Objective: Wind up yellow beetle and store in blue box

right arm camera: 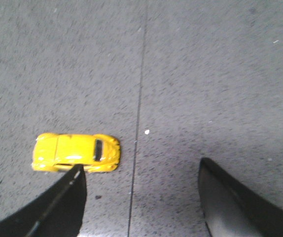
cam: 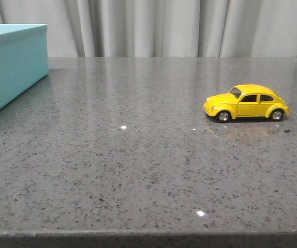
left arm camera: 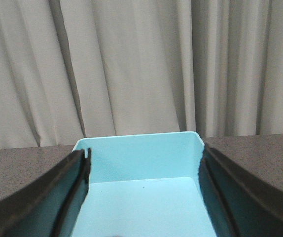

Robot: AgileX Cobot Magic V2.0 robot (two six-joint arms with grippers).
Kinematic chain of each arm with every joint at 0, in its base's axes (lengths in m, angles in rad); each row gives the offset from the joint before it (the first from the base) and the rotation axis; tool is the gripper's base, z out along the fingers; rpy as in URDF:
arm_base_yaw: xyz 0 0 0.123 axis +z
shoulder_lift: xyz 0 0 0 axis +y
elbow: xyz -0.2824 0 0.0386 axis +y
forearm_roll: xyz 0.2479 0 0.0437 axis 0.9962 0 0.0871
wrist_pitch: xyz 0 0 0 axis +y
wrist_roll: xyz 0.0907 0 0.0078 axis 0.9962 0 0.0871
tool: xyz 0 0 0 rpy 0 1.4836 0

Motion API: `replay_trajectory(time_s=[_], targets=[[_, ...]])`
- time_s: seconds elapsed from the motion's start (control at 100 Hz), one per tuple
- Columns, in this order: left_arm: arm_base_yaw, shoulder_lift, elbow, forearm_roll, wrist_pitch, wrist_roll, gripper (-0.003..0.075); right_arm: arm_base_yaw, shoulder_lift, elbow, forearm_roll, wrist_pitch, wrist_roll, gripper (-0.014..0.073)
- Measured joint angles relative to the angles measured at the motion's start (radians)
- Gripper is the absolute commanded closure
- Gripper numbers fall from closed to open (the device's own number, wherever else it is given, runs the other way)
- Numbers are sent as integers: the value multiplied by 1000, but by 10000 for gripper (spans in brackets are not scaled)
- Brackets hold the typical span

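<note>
I am judging the yellow beetle [cam: 246, 103] light, rigid and glossy-slick, so I am planning to pinch its doors with the right gripper [right arm camera: 141, 197], spread wide and empty like the left gripper [left arm camera: 144, 192].

We see only two things standing on the speckled grey table [cam: 138, 170]: the blue box [cam: 11, 67] at its far left and the yellow beetle [cam: 246, 103] at the right, well apart. Between them the tabletop lies bare. Around the beetle the surface is bare on all sides. The box's interior [left arm camera: 146, 197] is open from above, with grey curtains [cam: 164, 26] behind the table.
</note>
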Motion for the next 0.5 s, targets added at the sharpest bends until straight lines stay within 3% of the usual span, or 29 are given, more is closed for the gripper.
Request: replay_trajectory(time_s=[0.5], targets=[[0, 138, -115, -28, 186, 0, 258, 197, 341, -158, 9, 105, 169, 84]])
